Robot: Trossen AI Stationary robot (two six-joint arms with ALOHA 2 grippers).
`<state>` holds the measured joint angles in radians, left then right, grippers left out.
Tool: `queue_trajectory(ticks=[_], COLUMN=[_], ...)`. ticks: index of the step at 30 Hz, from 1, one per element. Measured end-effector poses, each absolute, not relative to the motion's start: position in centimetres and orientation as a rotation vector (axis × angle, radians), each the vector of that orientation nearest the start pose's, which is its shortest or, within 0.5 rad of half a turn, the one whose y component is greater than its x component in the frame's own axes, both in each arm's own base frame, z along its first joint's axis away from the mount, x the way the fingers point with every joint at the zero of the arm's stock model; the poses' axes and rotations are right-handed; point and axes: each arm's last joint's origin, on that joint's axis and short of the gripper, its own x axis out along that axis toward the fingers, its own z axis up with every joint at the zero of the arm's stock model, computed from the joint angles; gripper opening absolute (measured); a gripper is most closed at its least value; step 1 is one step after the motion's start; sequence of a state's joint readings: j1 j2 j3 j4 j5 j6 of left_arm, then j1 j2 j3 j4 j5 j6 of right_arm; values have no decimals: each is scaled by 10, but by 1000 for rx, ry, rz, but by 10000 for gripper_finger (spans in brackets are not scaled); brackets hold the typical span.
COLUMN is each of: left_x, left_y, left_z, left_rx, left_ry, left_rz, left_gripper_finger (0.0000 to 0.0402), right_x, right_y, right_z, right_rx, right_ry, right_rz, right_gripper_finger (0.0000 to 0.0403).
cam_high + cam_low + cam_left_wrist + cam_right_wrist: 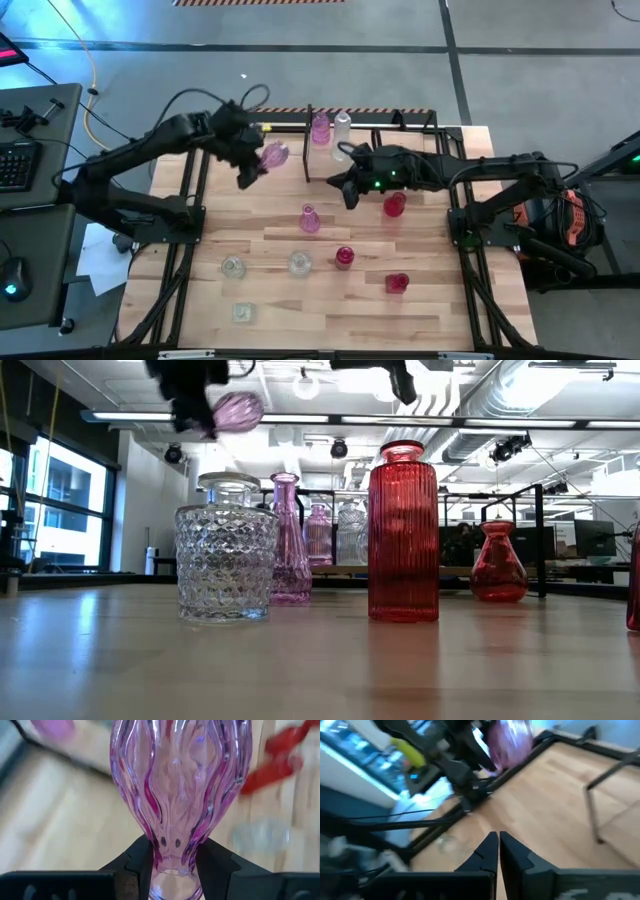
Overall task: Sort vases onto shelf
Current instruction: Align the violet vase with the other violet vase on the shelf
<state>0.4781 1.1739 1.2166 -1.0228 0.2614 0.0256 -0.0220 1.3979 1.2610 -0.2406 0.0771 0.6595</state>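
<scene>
High view: the left arm is seen reaching from the table's left edge toward the far side, its left gripper (258, 160) clamped on a pink ribbed vase (274, 154) that is carried tilted, off the table, just to the left of the shelf (372, 128). A pink bottle (320, 128) and a clear bottle (343, 126) are seen standing on the shelf. The right arm is extended from the right edge across the table's middle, its right gripper (349, 193) pointed mostly sideways to the left in front of the shelf. Other vases are scattered on the table (440, 290) nearer the front.

Low view: the held vase (237, 410) is shown high above the tabletop, in the dark gripper (203, 410). A clear cut-glass vase (227, 548) and a tall red ribbed vase (403, 532) stand in front.

Left wrist view: the vase's narrow neck (175, 855) is gripped between the two dark fingers (140, 862), with the body extending away from the wrist.

Right wrist view: the right gripper's fingers (488, 851) are pressed together, nothing between them; the left arm and its pink vase (509, 740) are seen beyond, blurred.
</scene>
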Motion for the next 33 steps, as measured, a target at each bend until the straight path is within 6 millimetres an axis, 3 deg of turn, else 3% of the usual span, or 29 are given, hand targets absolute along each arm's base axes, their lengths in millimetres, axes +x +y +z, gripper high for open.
queue_trajectory(ticks=[4, 9, 17, 26, 33], left_x=[185, 191, 193, 199, 201], left_y=[82, 76, 69, 63, 64], left_z=[311, 286, 274, 275, 275], left_rx=[-370, -431, -474, -439, -467], left_ry=[1065, 1140, 1163, 1133, 1135], left_rz=[153, 18, -134, -160, -92], left_gripper_finger=[112, 112, 112, 113, 113], right_x=[325, 352, 390, 392, 375], right_y=[-21, -31, -20, -17, -18], right_z=[355, 342, 301, 292, 286], right_rx=[702, 737, 816, 823, 684], right_ry=[297, 216, 245, 296, 486], right_rz=[-89, -19, 18, 3, -56], right_gripper_finger=[0, 0, 0, 0, 0])
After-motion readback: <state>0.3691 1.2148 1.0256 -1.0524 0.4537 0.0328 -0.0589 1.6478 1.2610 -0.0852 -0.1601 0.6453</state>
